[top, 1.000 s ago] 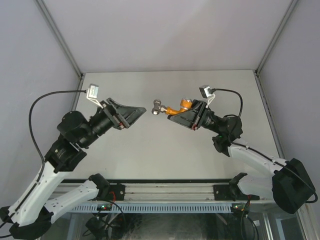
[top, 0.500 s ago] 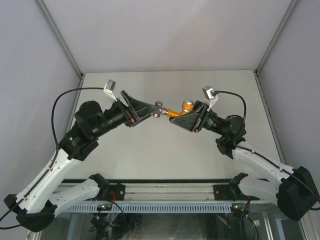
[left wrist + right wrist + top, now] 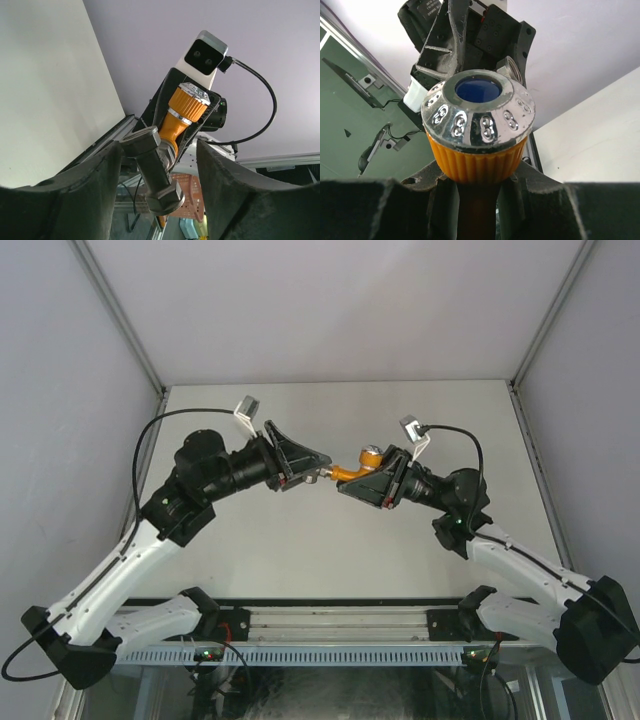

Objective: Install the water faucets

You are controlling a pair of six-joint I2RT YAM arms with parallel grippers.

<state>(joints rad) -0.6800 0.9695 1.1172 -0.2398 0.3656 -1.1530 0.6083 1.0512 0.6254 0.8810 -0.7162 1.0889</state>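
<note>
My right gripper (image 3: 368, 480) is shut on the orange tap body (image 3: 352, 470) and holds it above the table, spout pointing left. A grey metal fitting (image 3: 318, 475) sits on the spout's end. My left gripper (image 3: 312, 468) is open, and its fingers stand on either side of that fitting. In the left wrist view the grey hex-ended fitting (image 3: 156, 170) hangs between the two pads (image 3: 235, 195), with a gap on the right side; the orange tap (image 3: 181, 114) is behind it. In the right wrist view the chrome-capped orange knob (image 3: 477, 132) stands above the shut right gripper (image 3: 477, 205).
The grey table (image 3: 340, 540) lies below both arms, with walls at the back and sides and a rail (image 3: 330, 615) at the near edge. An orange basket (image 3: 186, 192) shows beyond the table edge in the left wrist view.
My left arm has swung right until its open fingers are around the grey fitting. The right gripper with the tap has stayed in about the same place.
</note>
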